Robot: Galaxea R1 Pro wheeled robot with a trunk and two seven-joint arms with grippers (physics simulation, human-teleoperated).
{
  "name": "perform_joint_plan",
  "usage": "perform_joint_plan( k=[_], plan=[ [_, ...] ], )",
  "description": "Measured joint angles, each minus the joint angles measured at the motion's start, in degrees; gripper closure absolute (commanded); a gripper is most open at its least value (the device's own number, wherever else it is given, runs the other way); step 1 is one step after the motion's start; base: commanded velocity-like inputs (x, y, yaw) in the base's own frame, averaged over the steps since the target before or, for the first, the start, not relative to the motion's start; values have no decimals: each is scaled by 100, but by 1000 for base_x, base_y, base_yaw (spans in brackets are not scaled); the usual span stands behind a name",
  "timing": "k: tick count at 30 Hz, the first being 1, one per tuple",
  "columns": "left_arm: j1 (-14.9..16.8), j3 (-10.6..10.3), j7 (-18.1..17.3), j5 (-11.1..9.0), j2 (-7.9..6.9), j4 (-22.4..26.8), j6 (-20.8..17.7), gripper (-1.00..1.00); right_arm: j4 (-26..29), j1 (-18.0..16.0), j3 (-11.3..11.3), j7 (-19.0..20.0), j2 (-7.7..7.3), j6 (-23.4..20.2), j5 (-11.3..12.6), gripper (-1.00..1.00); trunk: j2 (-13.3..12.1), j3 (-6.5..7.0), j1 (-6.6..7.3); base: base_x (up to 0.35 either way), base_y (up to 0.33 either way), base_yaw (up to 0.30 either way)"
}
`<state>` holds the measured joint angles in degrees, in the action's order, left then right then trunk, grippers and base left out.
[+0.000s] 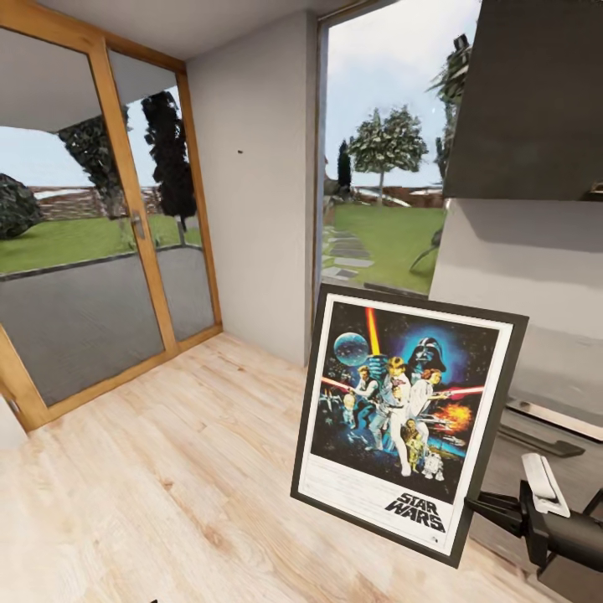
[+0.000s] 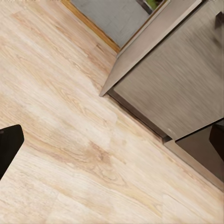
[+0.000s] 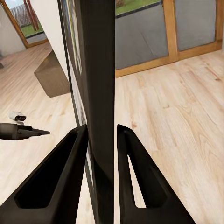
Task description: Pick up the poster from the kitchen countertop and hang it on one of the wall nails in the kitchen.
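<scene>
The Star Wars poster [image 1: 410,419] hangs upright in the air at the lower right of the head view, its artwork facing me. My right gripper [image 1: 481,507] is shut on its lower right frame edge. In the right wrist view the two black fingers [image 3: 60,172] press either side of the poster's thin dark edge [image 3: 100,70]. A small dark wall nail [image 1: 239,152] sits high on the grey wall between the glass doors. A strip of the grey countertop [image 1: 557,417] shows behind the poster at right. My left gripper [image 2: 112,144] is open over the wooden floor, holding nothing.
Wood-framed glass doors [image 1: 126,226] stand at left and a tall window [image 1: 381,167] right of the wall. A dark upper cabinet [image 1: 536,100] hangs at top right. Dark grey lower cabinets [image 2: 177,79] border the light wooden floor [image 1: 167,486].
</scene>
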<state>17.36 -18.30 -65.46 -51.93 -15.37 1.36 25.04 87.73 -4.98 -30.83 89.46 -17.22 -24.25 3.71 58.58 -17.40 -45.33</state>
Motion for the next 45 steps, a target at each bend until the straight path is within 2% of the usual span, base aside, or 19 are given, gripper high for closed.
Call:
perform_joint_plan(
  k=[45],
  plan=[
    [0,-2,0,0,9,3,0,-100,-1,0,7,0,61,0,0,100,-1807,810,989,0,0,0]
  ],
)
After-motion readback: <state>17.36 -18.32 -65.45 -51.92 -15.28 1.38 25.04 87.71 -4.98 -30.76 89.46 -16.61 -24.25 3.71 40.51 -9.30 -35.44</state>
